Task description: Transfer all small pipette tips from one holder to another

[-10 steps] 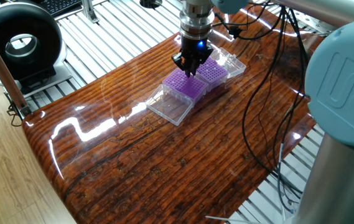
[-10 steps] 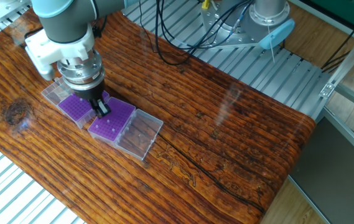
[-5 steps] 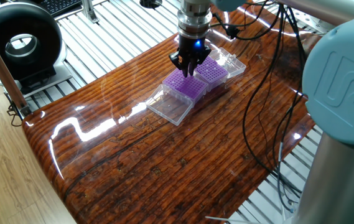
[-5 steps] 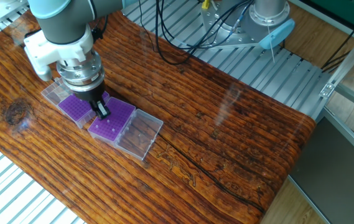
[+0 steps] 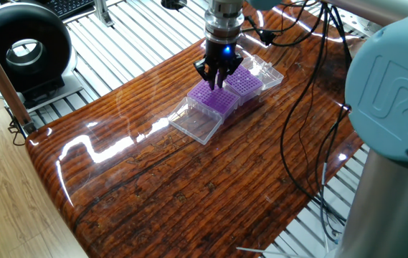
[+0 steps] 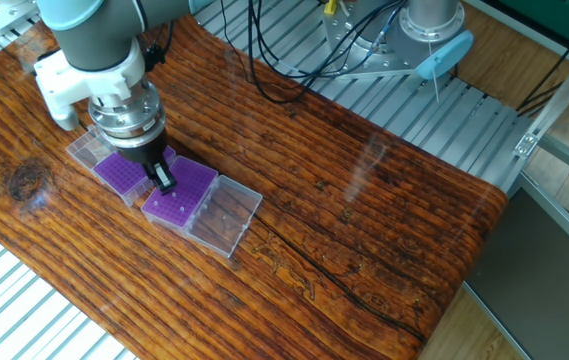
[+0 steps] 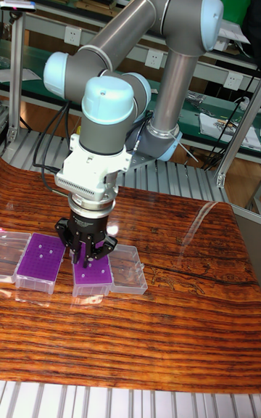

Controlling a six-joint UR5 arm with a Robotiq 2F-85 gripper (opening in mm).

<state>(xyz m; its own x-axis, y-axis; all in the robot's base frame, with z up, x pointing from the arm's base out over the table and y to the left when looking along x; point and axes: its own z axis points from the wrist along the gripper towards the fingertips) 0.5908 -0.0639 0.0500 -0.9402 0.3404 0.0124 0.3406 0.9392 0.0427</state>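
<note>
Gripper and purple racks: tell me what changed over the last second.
The gripper moved slightly sideways above the seam between the two purple racks, its fingers close together; whether a pipette tip sits between them is too small to tell. Both racks, their clear lids and the wooden table stayed put.

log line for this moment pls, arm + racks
gripper: above purple racks, jaws near closed, grasp unclear | near rack: few tips visible | far rack: partly hidden by gripper | table: wood

Pipette tips (image 7: 81, 273) small but discernible
</note>
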